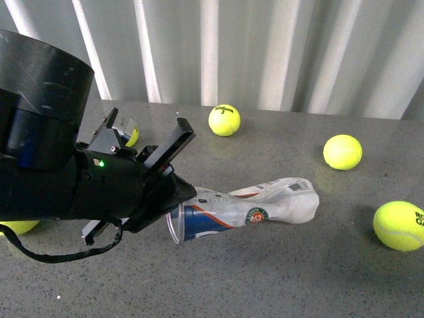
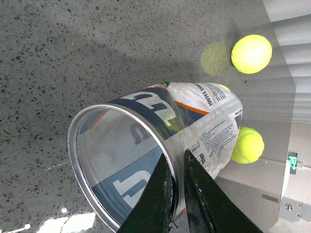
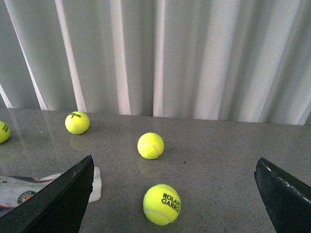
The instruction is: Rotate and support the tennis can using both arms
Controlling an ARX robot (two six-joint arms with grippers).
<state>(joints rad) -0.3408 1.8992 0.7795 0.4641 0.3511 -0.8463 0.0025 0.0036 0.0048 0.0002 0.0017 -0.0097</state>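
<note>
The left tool (image 2: 176, 162) is closed on the metal rim of the clear plastic tennis can (image 1: 252, 211) with blue, white and orange label, one finger inside the mouth, one outside; the can lies on its side over the grey speckled worktop (image 1: 265, 278), closed end toward the robot's right; the right tool (image 3: 175, 165) gapes wide, holding nothing; the empty can looks light, thin-walled, slick; its stiff rim is the surest hold, its crumpled far end needs gentleness.
</note>
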